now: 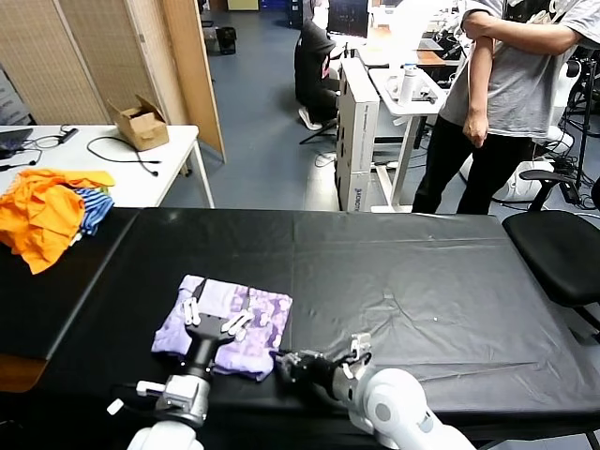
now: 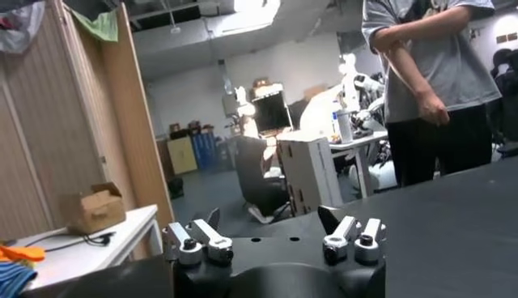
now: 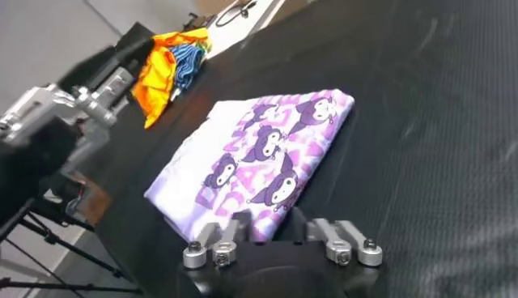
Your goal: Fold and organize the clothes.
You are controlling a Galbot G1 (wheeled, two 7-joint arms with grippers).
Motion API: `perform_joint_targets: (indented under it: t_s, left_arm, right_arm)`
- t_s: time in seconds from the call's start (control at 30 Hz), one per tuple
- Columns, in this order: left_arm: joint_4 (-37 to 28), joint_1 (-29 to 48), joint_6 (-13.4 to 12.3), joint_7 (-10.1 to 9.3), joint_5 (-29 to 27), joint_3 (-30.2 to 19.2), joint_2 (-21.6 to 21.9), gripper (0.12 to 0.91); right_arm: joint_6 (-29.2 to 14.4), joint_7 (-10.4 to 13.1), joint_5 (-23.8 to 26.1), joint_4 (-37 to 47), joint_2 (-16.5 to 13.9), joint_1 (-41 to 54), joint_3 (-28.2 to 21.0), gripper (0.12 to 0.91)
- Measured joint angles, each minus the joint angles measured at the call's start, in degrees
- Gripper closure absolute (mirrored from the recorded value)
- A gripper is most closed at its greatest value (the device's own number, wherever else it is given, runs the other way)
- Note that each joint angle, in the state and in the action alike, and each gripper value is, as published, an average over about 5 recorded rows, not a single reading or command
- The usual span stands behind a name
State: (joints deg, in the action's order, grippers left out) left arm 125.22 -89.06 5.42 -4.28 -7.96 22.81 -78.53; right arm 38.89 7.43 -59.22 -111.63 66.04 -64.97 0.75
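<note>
Lavender T-shirt (image 1: 225, 328), folded into a compact rectangle with its purple print facing up, lies on the black table (image 1: 422, 300). Its long axis runs from left to right, its right end slightly nearer the robot. The right gripper (image 1: 284, 364) sits at the shirt's near right corner, its fingers (image 3: 229, 236) closing on the fabric edge there. The left gripper (image 1: 214, 317) hovers directly above the shirt's middle, jaws spread wide, holding nothing.

No legible text, T-shirt (image 3: 257, 157) print lettering unreadable
</note>
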Motion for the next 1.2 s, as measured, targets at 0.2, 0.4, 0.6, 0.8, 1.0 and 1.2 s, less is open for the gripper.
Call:
perform_joint_targets:
  t_s: [0.2, 0.4, 0.6, 0.8, 1.0, 1.2]
  left_arm:
    - [-0.3, 0.4, 0.1, -0.03, 0.5, 0.7, 0.2, 0.123]
    - [-0.5, 0.6, 0.1, -0.23, 1.1, 0.9, 0.3, 0.123]
    - [-0.1, 0.4, 0.8, -1.31, 3.6, 1.3, 0.4, 0.123]
    - [0.9, 0.2, 4.0, -4.66, 10.5, 1.6, 1.2, 0.123]
    - [0.8, -0.3, 1.8, -5.06, 17.8, 1.8, 2.0, 0.123]
    - [1.4, -2.0, -1.2, -4.07, 21.5, 2.3, 2.1, 0.123]
  right_arm:
    - [2.6, 2.9, -1.1, -2.3, -2.4, 0.0, 2.8, 0.885]
    - [3.3, 5.9, -0.8, -4.0, -6.2, 0.4, 6.7, 0.885]
    - [3.3, 7.8, -1.0, -5.7, -8.5, 0.4, 8.3, 0.856]
    - [3.3, 9.6, 1.0, -8.3, -10.7, -2.0, 10.3, 0.530]
    - [3.3, 6.0, 5.4, -13.0, -11.7, -7.1, 14.3, 0.187]
    - [2.5, 0.9, 12.5, -19.1, -10.6, -15.6, 21.3, 0.120]
